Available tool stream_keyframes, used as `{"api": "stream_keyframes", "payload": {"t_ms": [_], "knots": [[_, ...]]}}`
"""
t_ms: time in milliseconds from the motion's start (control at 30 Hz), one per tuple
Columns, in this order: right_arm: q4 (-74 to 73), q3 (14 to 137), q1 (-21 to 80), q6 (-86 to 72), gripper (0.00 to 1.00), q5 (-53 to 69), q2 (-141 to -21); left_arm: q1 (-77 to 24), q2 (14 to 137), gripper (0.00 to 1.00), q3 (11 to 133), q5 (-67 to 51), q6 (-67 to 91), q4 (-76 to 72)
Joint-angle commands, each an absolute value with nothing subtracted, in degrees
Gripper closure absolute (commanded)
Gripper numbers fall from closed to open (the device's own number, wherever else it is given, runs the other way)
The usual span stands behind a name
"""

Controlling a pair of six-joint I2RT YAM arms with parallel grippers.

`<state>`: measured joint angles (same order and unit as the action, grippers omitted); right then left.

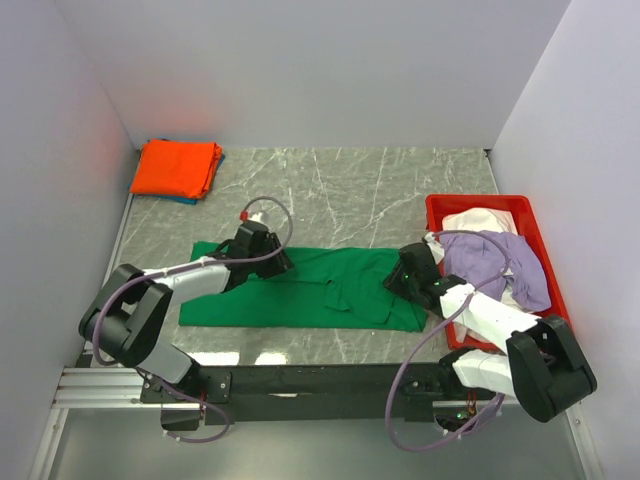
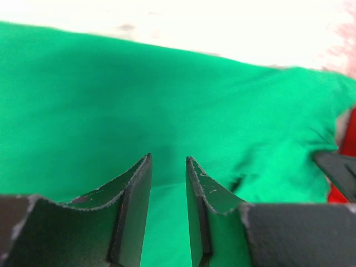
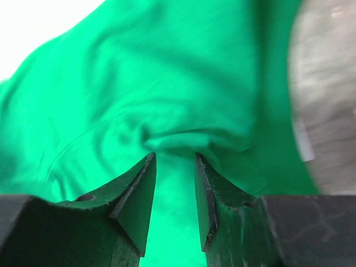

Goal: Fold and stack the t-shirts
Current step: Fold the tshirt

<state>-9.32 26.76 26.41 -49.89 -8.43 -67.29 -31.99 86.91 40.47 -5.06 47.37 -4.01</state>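
A bright green t-shirt (image 1: 300, 290) lies folded into a long strip across the middle of the table. My left gripper (image 1: 283, 264) rests at its far edge, left of centre. In the left wrist view the left gripper (image 2: 168, 158) is open, with only flat green cloth (image 2: 167, 100) under the gap. My right gripper (image 1: 393, 283) is at the strip's right end. In the right wrist view the right gripper (image 3: 175, 156) is open too, its tips against a raised fold of green cloth (image 3: 178, 139). An orange t-shirt (image 1: 178, 167) lies folded on a blue one (image 1: 188, 199) at the back left.
A red tray (image 1: 442, 205) at the right holds a crumpled lilac t-shirt (image 1: 495, 258) and a white one (image 1: 483, 220). White walls close in the marble table (image 1: 360, 190) on three sides. A metal rail (image 1: 100, 385) runs along the near edge.
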Motion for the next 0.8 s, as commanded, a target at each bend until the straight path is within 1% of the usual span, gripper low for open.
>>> {"api": "stream_keyframes", "payload": {"t_ms": [0, 167, 400, 600, 767], "knots": [[-5.72, 24.09, 22.86, -50.98, 0.59, -8.62, -66.45, -30.15, 84.02, 0.64, 37.89, -2.29, 48.87, -4.48], [-5.36, 21.71, 21.27, -51.24, 0.59, -6.77, -64.42, -26.56, 84.29, 0.65, 35.25, -2.46, 50.71, -5.18], [-4.92, 22.85, 21.18, -51.24, 0.6, -5.54, -65.83, -22.59, 83.32, 0.68, 31.82, -2.82, 52.82, -5.54], [-4.05, 29.96, 20.92, -49.49, 0.6, -5.01, -74.08, -19.87, 79.29, 0.69, 28.66, -0.27, 55.46, -4.04], [-2.2, 39.79, 19.43, -45.81, 0.62, -0.53, -87.78, -18.9, 73.84, 0.7, 24.01, -0.18, 58.09, -4.22]]}}
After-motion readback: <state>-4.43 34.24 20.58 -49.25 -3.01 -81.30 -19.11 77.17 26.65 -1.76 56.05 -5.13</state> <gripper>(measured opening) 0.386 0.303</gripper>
